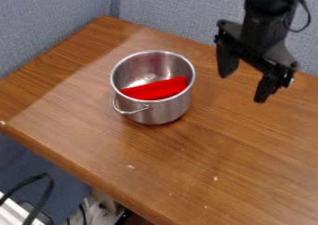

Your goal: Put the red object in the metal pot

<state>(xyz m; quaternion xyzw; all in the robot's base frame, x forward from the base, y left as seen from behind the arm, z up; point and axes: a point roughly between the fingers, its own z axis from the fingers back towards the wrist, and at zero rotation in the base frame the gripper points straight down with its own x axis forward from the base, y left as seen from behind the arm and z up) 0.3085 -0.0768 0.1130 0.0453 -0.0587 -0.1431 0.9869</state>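
Observation:
The metal pot [152, 86] stands upright on the wooden table, left of centre, its wire handle hanging down at the front left. The red object [159, 88] lies inside the pot, slanted across the bottom. My gripper [246, 77] hangs in the air to the right of the pot and well clear of it. Its two black fingers [266, 86] point downward with a wide gap between them, open and holding nothing.
The wooden table [187, 164] has its front edge running diagonally at lower left and its right edge out of frame. A blue-grey partition wall [50, 15] stands behind the table. Cables [32, 196] lie on the floor below.

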